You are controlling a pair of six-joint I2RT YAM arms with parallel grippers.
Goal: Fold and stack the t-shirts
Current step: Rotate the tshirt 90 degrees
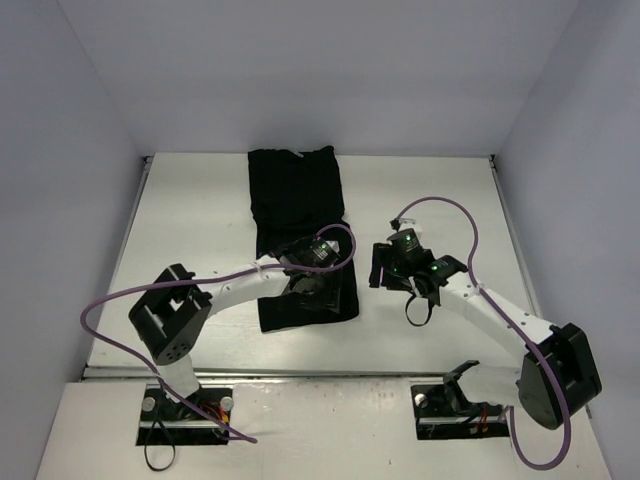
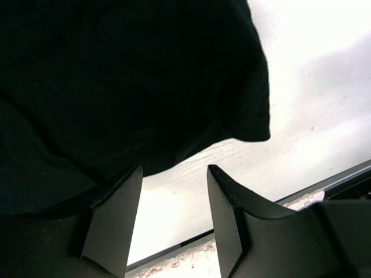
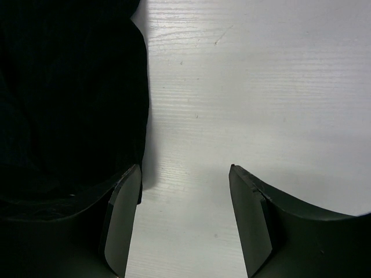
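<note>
The black t-shirt [image 1: 295, 200] lies as a long folded strip from the back middle of the table toward the front. My left gripper [image 1: 312, 290] hovers over its near end, open and empty. In the left wrist view the black cloth [image 2: 116, 75] fills the upper left, and bare table shows between the open fingers of the left gripper [image 2: 174, 169]. My right gripper [image 1: 380, 268] is just right of the shirt's right edge, open and empty. In the right wrist view the cloth [image 3: 64, 98] is at the left by the left finger, and the right gripper [image 3: 184, 169] is over bare table.
The white table [image 1: 200, 230] is boxed in by white walls at the back and sides. Its near edge [image 2: 324, 185] shows as a dark strip in the left wrist view. Purple cables [image 1: 100, 300] loop from both arms.
</note>
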